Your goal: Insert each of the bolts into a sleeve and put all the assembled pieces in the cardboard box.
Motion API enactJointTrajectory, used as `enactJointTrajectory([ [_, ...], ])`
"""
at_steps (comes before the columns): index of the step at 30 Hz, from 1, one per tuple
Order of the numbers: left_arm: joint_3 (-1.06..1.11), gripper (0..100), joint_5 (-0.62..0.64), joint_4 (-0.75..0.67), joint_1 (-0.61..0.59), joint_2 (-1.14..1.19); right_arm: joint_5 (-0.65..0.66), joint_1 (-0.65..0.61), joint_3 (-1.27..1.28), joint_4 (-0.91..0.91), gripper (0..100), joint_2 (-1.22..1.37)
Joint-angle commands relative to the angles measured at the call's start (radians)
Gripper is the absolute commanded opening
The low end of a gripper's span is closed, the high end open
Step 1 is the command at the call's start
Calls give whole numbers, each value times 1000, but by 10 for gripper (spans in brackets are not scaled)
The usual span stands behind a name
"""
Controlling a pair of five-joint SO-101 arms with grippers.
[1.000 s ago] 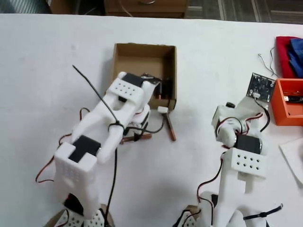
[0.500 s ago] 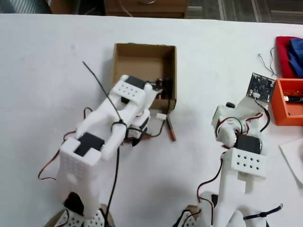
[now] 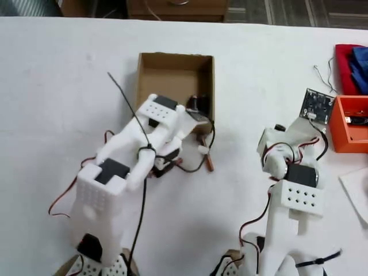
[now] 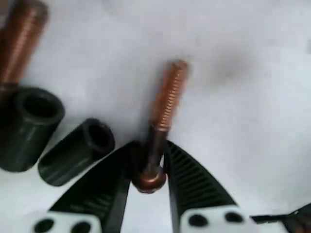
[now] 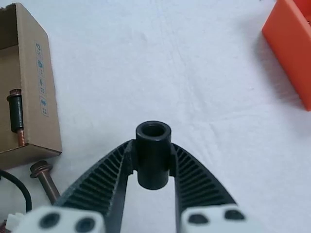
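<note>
High camera overlooks the table [image 3: 46,69]; wrist cameras sit close.

Left gripper [image 4: 148,148] clamped on bolt [image 4: 167,97]; right gripper [image 5: 152,144] clamped on sleeve [image 5: 153,162].

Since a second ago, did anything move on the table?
The left arm swung a little toward the right arm's side. The white plug on its cable slid away from the cardboard box, toward the loose bolt. The left gripper holds a bolt. The right arm, box and loose bolt stayed put.

Probably a lab: circuit board [image 3: 316,104]
</note>
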Motion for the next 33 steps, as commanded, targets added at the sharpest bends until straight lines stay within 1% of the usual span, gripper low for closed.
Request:
enactJointTrajectory([
  [1,2,24,-103,43,2,3,-8,8,-8,-18,20,-38],
  [6,5,22,-153,44,0,-26,-8,8,-8,-16,20,-38],
  [8,13,22,-221,68,3,-75,-8,8,-8,-16,20,-38],
  [10,12,22,-316,130,6,-135,-8,8,-8,-16,20,-38],
  [12,12,22,-434,204,-3,-209,-8,8,-8,-16,20,-38],
  [14,15,22,-559,241,-46,-282,-8,8,-8,-16,20,-38],
  [16,44,23,-689,233,-127,-356,-8,8,-8,-16,20,-38],
  [21,93,23,-1148,232,-345,-439,-8,8,-8,-16,20,-38],
  [23,96,23,-1250,229,-425,-437,-8,8,-8,-16,20,-38],
  [26,113,23,-1327,192,-520,-437,-8,8,-8,-16,20,-38],
  [28,133,23,-1363,172,-557,-437,-8,7,-8,-16,20,-38],
  [33,225,24,-1355,80,-578,-437,-8,4,-8,-16,20,-38],
])
